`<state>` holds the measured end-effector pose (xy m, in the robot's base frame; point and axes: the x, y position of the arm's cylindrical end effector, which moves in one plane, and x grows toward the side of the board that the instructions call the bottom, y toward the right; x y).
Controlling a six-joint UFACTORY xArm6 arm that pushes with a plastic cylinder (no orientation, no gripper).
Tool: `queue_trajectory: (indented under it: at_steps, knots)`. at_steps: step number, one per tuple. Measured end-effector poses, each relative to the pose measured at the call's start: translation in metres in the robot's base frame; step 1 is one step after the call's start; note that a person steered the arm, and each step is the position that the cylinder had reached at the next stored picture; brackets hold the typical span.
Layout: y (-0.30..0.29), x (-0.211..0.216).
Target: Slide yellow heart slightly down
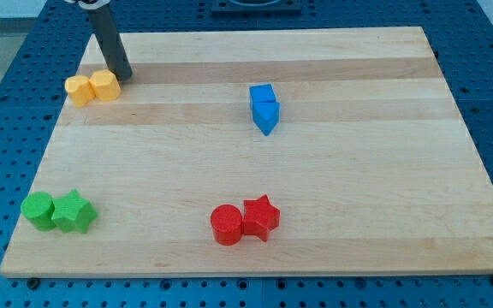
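Note:
Two yellow blocks sit touching near the board's top left corner. The left one (pixel 80 89) has a lobed outline and looks like the yellow heart. The right one (pixel 104 85) looks like a hexagon. My tip (pixel 124 75) rests on the board just to the upper right of the yellow hexagon, very close to it or touching it. The hexagon lies between my tip and the heart. The dark rod slants up towards the view's top left.
A blue cube (pixel 262 93) and a blue wedge-like block (pixel 266 116) touch at the upper middle. A green circle (pixel 38 210) and a green star (pixel 74 212) sit at bottom left. A red circle (pixel 226 225) and a red star (pixel 260 216) sit at bottom middle. The wooden board's left edge (pixel 54 128) is near the yellow blocks.

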<state>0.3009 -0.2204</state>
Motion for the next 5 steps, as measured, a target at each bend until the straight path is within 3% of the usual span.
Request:
queue_trajectory:
  at_steps: [2, 5]
  knots:
    - [-0.019, -0.033]
    - [-0.074, -0.004]
